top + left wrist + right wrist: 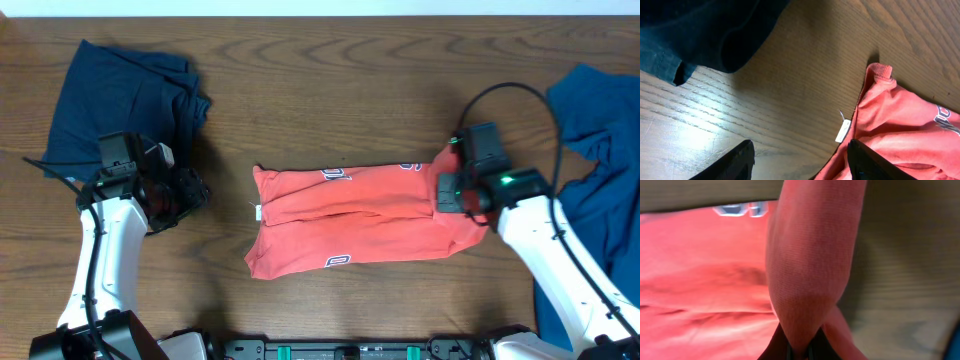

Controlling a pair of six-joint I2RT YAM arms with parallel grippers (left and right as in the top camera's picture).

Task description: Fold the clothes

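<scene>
Right gripper [800, 347] pinches the coral-red T-shirt [350, 220] at its right end; left gripper [800, 161] (jaws apart, empty) hovers near its left edge.

The coral-red T-shirt [350, 215] carries white lettering [337, 261] too folded to read; its white tag [842, 131] shows nothing legible.

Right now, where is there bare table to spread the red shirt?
Widest bare table: the far strip between navy garment and blue garment, beyond the coral T-shirt. Narrower gap between left hand and shirt. Crowded at the right hand, pinching the shirt.
</scene>
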